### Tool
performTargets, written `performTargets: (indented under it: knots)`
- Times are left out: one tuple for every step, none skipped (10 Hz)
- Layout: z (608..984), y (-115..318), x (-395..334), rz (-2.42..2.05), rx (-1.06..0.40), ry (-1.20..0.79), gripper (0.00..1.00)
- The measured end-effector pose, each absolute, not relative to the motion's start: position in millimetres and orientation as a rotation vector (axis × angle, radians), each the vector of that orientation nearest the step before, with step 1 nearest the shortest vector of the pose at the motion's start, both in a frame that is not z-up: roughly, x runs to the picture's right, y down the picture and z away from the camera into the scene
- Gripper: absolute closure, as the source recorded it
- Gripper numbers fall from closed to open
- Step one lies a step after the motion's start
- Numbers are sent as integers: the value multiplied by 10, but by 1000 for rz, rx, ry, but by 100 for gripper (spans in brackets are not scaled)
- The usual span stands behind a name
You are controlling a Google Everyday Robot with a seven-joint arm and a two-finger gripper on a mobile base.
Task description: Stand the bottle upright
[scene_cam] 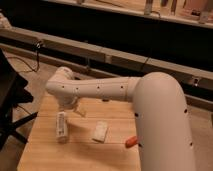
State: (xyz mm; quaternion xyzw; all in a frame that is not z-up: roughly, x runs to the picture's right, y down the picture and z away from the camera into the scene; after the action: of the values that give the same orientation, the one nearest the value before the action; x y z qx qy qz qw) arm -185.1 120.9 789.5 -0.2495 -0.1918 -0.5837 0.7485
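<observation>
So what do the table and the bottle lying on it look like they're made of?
The table looks like wood: pale, matte, with faint grain and a board seam. The bottle is probably plastic, smooth opaque white, though its look leaves that open. The gripper hangs just above the bottle's far end.
</observation>
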Motion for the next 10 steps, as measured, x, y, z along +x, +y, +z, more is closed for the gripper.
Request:
performTargets:
  knots:
    - [7901, 1168, -1958, -1331, -535, -432, 20]
    - [7912, 1118, -2006, -1373, -523, -438, 20]
    - [7915, 1079, -2045, -1400, -511, -441, 20]
    - [7910, 1037, -2089, -1426, -496, -440, 20]
    - [7912, 978, -2124, -1446, -471, -438, 20]
    - [7919, 931, -2140, -1457, -452, -436, 20]
    - [7931, 888, -2162, -1467, -433, -432, 20]
    - [7945, 843, -2196, -1475, -411, -431, 20]
    - [7958, 813, -2227, -1480, -394, -433, 20]
    - [7989, 790, -2243, -1481, -380, -439, 20]
